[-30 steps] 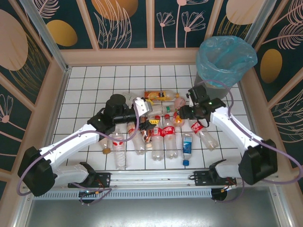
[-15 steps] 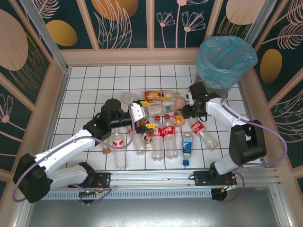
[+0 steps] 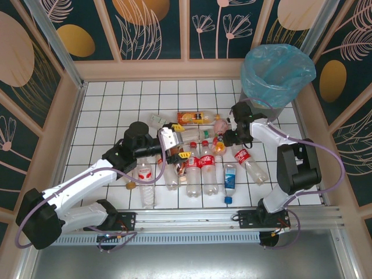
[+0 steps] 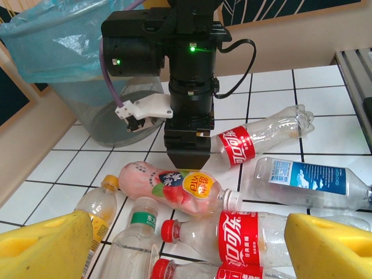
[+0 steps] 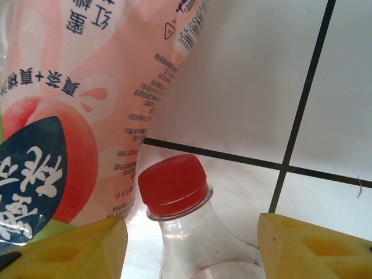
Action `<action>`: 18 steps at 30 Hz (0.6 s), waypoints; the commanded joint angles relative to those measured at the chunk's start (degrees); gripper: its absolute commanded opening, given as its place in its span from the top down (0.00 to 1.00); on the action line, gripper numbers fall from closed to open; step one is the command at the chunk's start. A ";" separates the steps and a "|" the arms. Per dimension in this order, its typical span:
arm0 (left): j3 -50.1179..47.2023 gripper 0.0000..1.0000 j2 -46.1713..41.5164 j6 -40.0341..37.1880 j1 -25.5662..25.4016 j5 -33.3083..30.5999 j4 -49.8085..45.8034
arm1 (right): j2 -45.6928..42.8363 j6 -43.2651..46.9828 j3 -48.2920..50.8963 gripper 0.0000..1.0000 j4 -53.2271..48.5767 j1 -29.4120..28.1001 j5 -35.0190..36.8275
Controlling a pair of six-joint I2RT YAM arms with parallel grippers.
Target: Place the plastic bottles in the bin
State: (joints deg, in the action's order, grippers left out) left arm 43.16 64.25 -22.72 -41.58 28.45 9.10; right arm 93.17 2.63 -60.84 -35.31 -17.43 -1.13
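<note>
— White tiles are showing between the yellow fingers point(image 5: 64, 250) of the right gripper point(image 5: 192, 232), and a red-capped bottle point(image 5: 174, 189) is sitting in that gap. Is it squeezing yet?

— No, the jaws are standing apart, with daylight on both sides of the neck; nothing is being held. The pink peach bottle point(image 5: 58, 116) is lying just beside one finger (close enough to get pinched along).

— So how should it be closing?

— Probably by centring on the neck under the cap and clamping slowly, so the bottle isn't squirting out.

— And the left gripper point(image 4: 189, 244)?

— It's hovering released over the other plastic bottles point(image 3: 200, 168) on the table point(image 3: 116, 99). The bin point(image 3: 258, 87) is waiting just beyond the right arm point(image 3: 270, 133), at the far right corner.
</note>
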 commanded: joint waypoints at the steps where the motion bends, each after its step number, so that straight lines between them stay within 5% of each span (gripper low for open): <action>1: -0.20 0.15 0.35 -1.53 -0.19 0.13 -0.23 | 1.37 0.62 0.67 0.38 0.85 0.81 0.34; 18: -0.44 0.14 0.53 -2.19 -0.21 0.22 -0.40 | 4.05 -0.35 -0.04 0.45 0.70 2.78 -0.37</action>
State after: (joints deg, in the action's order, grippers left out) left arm 43.16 64.55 -23.81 -41.58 28.05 8.73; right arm 96.16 2.55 -60.80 -34.72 -15.05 -1.17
